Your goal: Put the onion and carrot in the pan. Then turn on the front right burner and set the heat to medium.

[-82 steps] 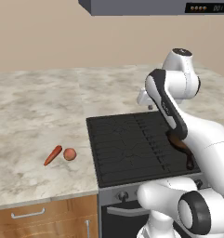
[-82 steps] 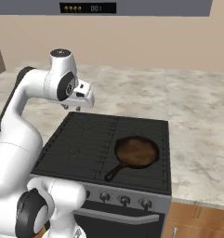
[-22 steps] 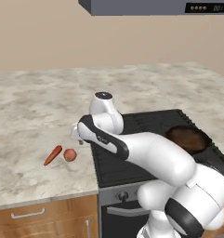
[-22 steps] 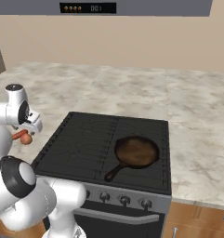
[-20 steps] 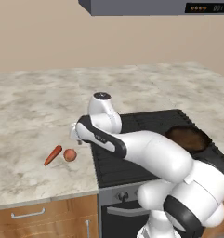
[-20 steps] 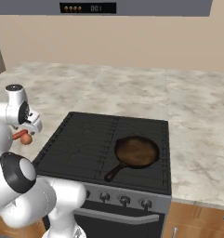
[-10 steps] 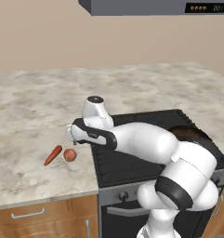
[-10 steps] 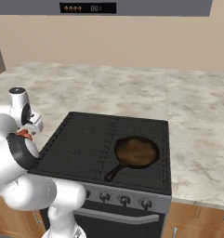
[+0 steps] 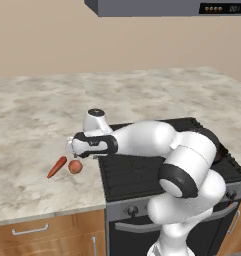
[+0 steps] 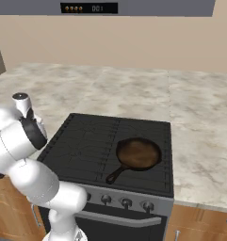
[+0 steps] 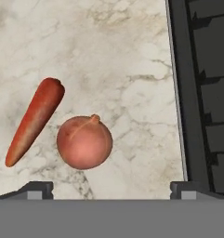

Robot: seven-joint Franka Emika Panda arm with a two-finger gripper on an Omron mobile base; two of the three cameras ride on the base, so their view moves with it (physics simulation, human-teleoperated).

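My gripper hangs with jaws spread full and empty above the marble counter. The round pinkish onion lies directly below, slightly toward 1 fingertip, with the slim orange-red carrot just beside it, so I judge a straight descent suits.

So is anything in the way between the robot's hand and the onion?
Nothing visible is. The open gripper hangs over the onion, with bare counter around it. The carrot lies beside the onion, apart from it, not between.

Beside the ridged matt-black cooktop, the veined marble-look counter holds a smooth onion (faintly glossy).
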